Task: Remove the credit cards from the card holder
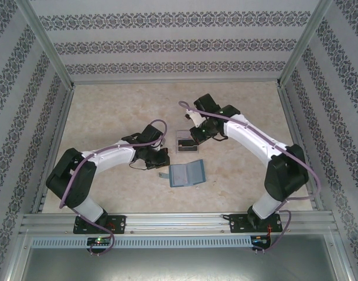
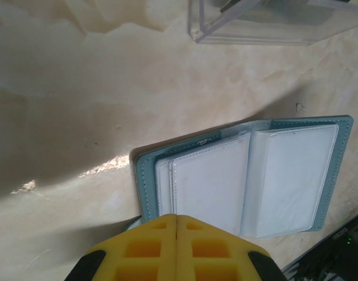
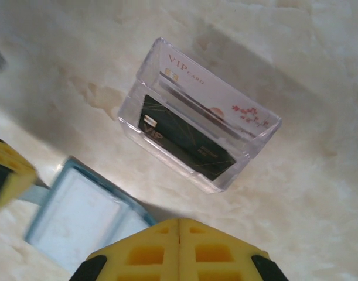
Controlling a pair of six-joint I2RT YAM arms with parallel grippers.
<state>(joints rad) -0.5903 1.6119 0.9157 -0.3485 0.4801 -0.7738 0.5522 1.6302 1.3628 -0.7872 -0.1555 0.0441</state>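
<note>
The teal card holder [image 1: 186,173] lies open and flat on the table, its pale inner pockets [image 2: 249,175] facing up. It also appears at the lower left of the right wrist view [image 3: 85,222]. Two credit cards stand in the clear plastic tray [image 3: 255,146]: a black card [image 3: 187,140] in front and a white one [image 3: 211,96] behind. My left gripper [image 2: 177,216] hangs shut and holding nothing over the holder's left edge [image 1: 160,160]. My right gripper [image 3: 179,220] is shut with nothing in it, above the right side of the tray [image 1: 197,137].
The clear tray [image 1: 183,144] sits just behind the card holder, between the two grippers; its corner shows in the left wrist view [image 2: 272,23]. Patterned walls and metal rails [image 1: 167,219] enclose the beige table. Bare tabletop stretches to the far left and right.
</note>
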